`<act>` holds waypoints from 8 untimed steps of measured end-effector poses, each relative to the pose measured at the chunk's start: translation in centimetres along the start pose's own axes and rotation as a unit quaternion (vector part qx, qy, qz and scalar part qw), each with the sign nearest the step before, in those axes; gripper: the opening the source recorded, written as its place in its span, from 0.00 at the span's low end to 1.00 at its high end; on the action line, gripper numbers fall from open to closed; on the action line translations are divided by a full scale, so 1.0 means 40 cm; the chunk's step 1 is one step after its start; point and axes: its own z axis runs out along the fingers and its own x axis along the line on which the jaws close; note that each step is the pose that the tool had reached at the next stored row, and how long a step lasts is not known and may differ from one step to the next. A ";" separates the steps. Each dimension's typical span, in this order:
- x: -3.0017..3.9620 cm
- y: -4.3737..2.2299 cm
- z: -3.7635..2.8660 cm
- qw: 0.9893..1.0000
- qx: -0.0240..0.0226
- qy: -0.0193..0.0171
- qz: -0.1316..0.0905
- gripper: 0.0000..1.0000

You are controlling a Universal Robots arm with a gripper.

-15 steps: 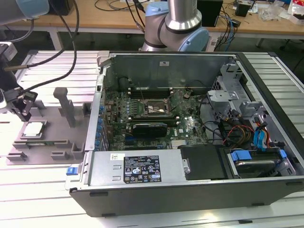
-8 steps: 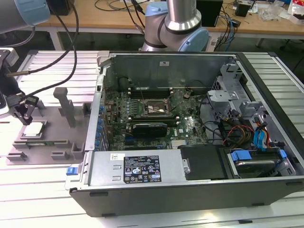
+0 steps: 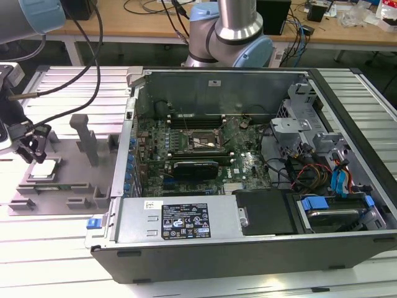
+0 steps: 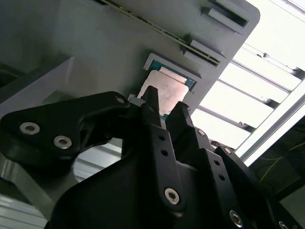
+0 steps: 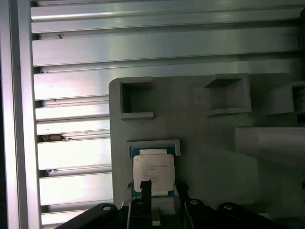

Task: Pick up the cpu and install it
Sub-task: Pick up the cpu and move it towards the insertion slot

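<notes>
Squarely seated in grey fixture (image 5: 205, 143), shiny silver-topped cpu (image 5: 153, 172), nearly closed gripper (image 4: 166, 99) near.

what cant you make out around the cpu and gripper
- cpu near edge, both wrist views: hidden behind the gripper; contact unclear.
- socket in the computer case, exterior view: too small to tell if empty.
- gripper's body, first wrist view: cut off by the picture's edge.

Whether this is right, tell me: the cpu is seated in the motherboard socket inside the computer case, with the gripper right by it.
Wrong on one point. The cpu lies in a recess of the grey fixture plate outside the computer case, not in the socket; the first wrist view shows it. The gripper is right by it.
</notes>
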 end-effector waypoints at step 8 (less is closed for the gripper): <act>0.000 0.000 0.001 1.000 0.000 0.000 0.000 0.66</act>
